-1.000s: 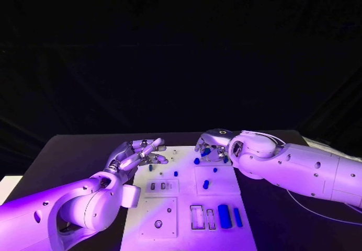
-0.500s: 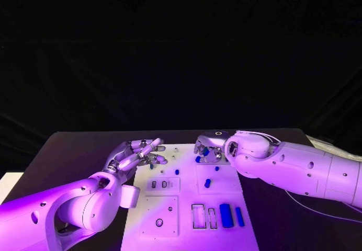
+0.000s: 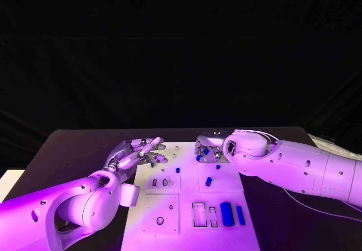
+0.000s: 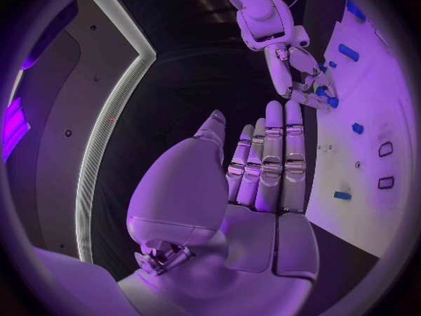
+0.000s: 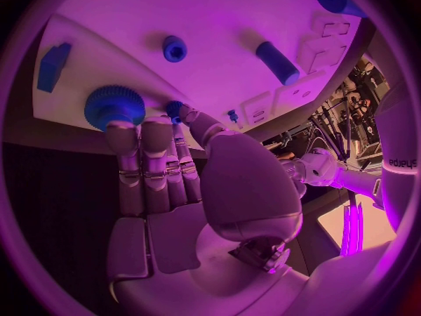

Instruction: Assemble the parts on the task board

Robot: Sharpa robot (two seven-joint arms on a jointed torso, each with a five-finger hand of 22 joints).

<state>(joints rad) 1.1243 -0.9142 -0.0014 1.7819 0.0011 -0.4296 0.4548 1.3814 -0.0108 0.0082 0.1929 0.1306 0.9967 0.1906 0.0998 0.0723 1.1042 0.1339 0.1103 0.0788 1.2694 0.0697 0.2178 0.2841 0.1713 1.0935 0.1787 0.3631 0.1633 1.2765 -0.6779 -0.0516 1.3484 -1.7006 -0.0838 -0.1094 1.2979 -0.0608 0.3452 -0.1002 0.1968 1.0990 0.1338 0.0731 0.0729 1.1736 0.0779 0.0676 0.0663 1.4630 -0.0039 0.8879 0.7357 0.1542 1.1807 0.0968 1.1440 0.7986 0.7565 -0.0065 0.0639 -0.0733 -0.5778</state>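
Note:
The white task board [image 3: 226,184] lies mid-table with blue parts on it. My right hand [image 3: 207,149] hangs over the board's far edge. Its fingertips lie against a round knurled blue part [image 5: 114,105]. Thumb and one finger meet on a small blue part [image 5: 174,107], and blue also shows at these fingertips in the left wrist view [image 4: 329,98]. My left hand [image 3: 139,151] hovers over the board's far left corner, fingers straight and apart, holding nothing. A small blue part [image 3: 151,164] sits just below it.
On the board lie a short blue peg [image 3: 208,182], a smaller one [image 3: 178,170], and two long blue bars [image 3: 226,214] beside empty rectangular slots [image 3: 198,214]. A blue block [image 5: 55,67], a ring [image 5: 175,48] and a cylinder [image 5: 278,62] lie near the right hand.
The whole head view has shifted slightly. Both hands keep their places over the far edge of the board, and the parts on it have not moved.

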